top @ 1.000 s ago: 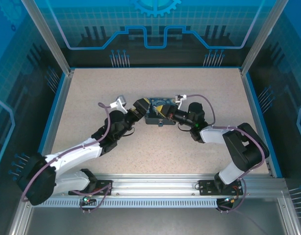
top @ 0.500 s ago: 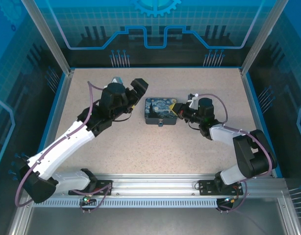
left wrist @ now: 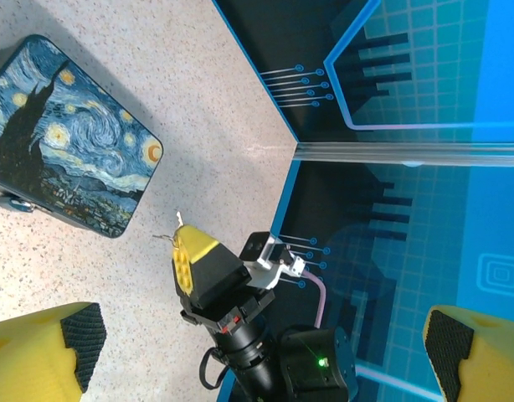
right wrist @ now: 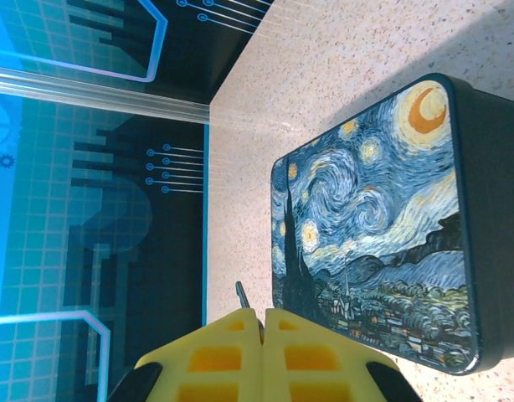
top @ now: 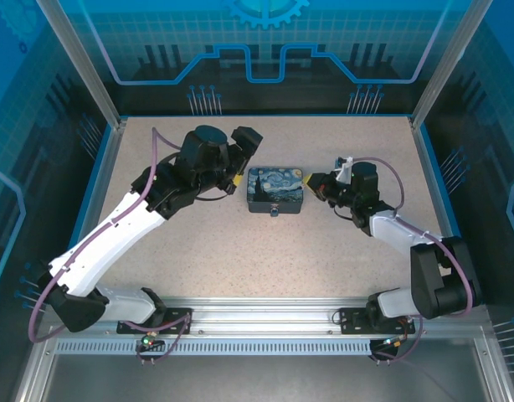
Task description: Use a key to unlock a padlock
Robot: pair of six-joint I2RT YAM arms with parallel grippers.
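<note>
The left gripper [top: 239,159] hangs above the tabletop [top: 198,243] just left of the Starry Night tin [top: 275,186], its yellow-padded fingers [left wrist: 35,352] spread wide and holding nothing. The padlock [top: 274,212] is a tiny dark thing against the tin's near wall, seemingly hanging at its clasp; its keyhole is too small to make out. At the tin's right end, the right gripper [top: 313,181] has its fingers pressed together. A thin metal sliver, probably the key [right wrist: 241,296], pokes out from between them.

Nothing steadies the padlock. If the key pushes at it while the left fingers stay clear, the lock would likely swing aside, or the light tin would slide across the tabletop. So little of the key is pinched that it could twist or slip in the soft pads on meeting resistance. The right gripper must also round the tin's corner to reach the lock, and could knock the tin on the way.
</note>
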